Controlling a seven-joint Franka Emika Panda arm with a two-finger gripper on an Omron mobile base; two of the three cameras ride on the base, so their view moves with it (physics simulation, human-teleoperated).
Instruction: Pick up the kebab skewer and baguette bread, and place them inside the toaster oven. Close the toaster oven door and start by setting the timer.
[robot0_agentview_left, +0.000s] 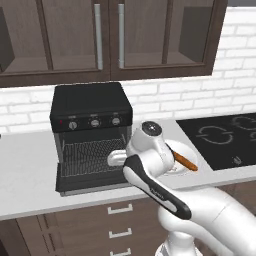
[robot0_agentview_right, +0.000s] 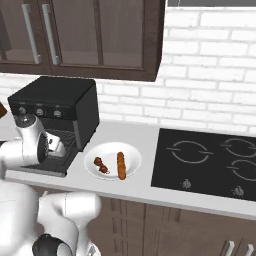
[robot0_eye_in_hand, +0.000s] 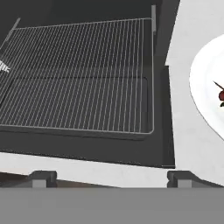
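The fingers (robot0_eye_in_hand: 109, 177) are spread wide and empty above the lowered door (robot0_eye_in_hand: 87, 148) of the oven (robot0_agentview_left: 91, 112). The skewer (robot0_agentview_right: 101, 165) and baguette (robot0_agentview_right: 120, 165) are seen on a white plate (robot0_agentview_right: 131, 153) on the desk (robot0_agentview_right: 125, 135).

Matt black toaster oven (robot0_agentview_left: 91, 107), thin wire rack (robot0_eye_in_hand: 78, 74)

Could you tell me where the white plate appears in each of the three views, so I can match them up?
Left base view: white plate right of centre, mostly behind the arm.
Right base view: plate lower centre, on the counter.
Hand view: plate at the right edge, cut off.
Shared landmark: the toaster oven beside it, door down.
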